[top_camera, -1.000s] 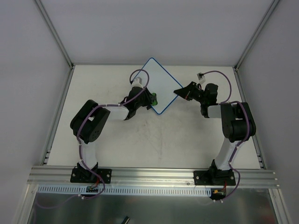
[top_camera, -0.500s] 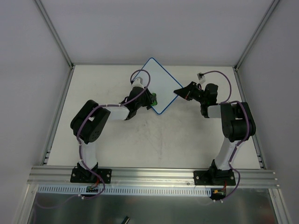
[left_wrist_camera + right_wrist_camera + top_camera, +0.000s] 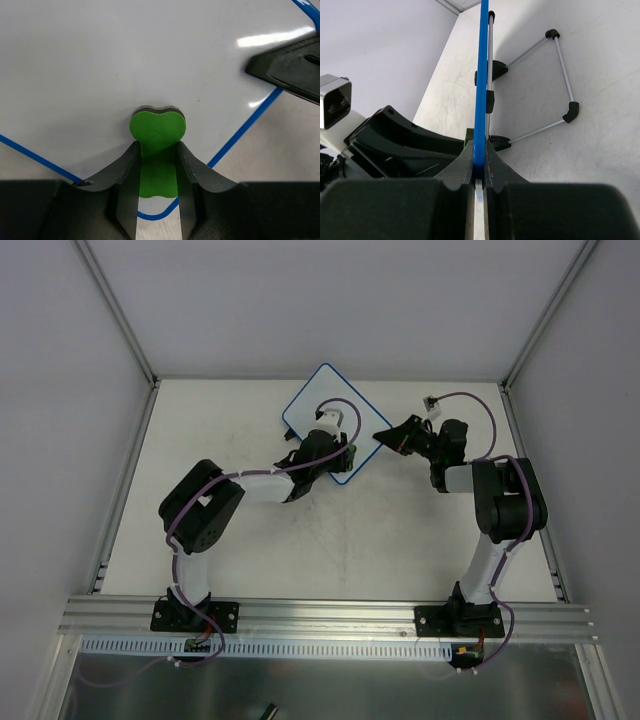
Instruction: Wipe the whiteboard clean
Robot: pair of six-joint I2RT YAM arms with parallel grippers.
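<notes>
- Centre-left in the overhead view, the left fingers (image 3: 125, 172) are clamped on a small green bone-shaped eraser (image 3: 158, 131) pressed against the board.
- Upper centre, the white rounded-corner whiteboard with thin blue rim (image 3: 318, 390) stands propped on the pale table (image 3: 400, 540). It looks light, stiff and slick, and is best held by its rim.
- At its right, the right fingers (image 3: 462, 167) pinch that rim.
- No brand or readable writing shows.

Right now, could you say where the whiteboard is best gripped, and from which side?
Grip the whiteboard by the blue rim at its right corner, edge-on from the right, as the right gripper does: the panel is thin, and the left gripper's green eraser occupies its face.
</notes>
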